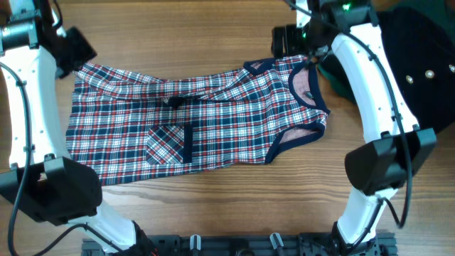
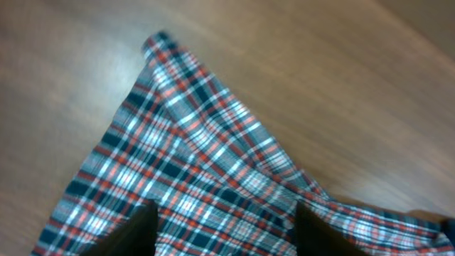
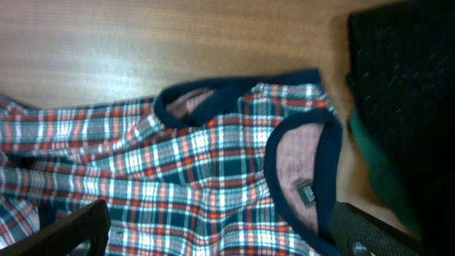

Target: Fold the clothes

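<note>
Plaid top (image 1: pixel 206 117) stretched left to right

Lies spread on the table (image 1: pixel 227 213), long axis crosswise: hem (image 1: pixel 75 121) under the left gripper (image 2: pixel 224 231), neckline (image 1: pixel 309 85) beneath the right gripper (image 3: pixel 220 238). Jaws apart on both, holding nothing. Probably calls for each arm taking its own nearer end.

left arm (image 1: pixel 28 99): smooth white shell links, rounded edges
right arm (image 1: pixel 373 78): same white shells, one long curved link
left joint housing (image 1: pixel 53 188): black, blocky, matte
right joint housing (image 1: pixel 389 162): black, same blocky shape
left cable (image 1: pixel 25 121): thin, black, loose along the white link
right cable (image 1: pixel 382 67): thin, black, on the outside of the shell
left gripper (image 2: pixel 227 213): two dark flat fingers (image 2: pixel 138 231), blurred
right gripper (image 3: pixel 220 213): black fingers (image 3: pixel 71 231) with finely textured faces
status light (image 1: pixel 346 6): small green glow on the right arm
base (image 1: pixel 234 245): row of black brackets
</note>
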Controlling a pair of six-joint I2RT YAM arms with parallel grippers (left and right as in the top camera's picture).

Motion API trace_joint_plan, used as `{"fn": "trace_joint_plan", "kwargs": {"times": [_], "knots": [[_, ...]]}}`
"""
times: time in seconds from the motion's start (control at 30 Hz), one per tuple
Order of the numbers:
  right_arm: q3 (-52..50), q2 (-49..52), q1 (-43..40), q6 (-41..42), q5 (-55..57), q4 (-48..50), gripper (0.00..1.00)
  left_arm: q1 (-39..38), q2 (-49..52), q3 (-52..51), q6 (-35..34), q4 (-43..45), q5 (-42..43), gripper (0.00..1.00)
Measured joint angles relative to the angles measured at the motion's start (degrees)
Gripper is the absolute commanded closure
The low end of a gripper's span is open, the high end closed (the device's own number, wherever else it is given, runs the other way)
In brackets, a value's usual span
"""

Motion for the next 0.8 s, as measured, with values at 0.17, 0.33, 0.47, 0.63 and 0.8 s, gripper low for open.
{"fn": "trace_joint_plan", "kwargs": {"times": [0.17,0.33,0.47,0.63,0.8], "knots": [[3.48,5.86,0.0,0.85,1.25,0.2,0.0,0.42,2.29,2.93,3.69,1.73,-0.09,0.31],[3.48,10.47,0.0,1.27,1.22,1.77,0.0,1.7,13.0,3.02,5.31,2.8,-2.38,0.32],[3.5,10.47,0.0,1.25,1.22,1.75,0.0,1.68,18.27,3.02,5.53,5.62,-3.63,0.37],[3.5,10.47,0.0,1.25,1.2,1.55,0.0,1.68,19.06,3.02,3.37,10.45,-6.95,0.44],[3.5,10.47,0.0,1.25,1.2,1.57,0.0,1.68,19.12,3.02,0.72,10.73,-9.92,0.5]]}}
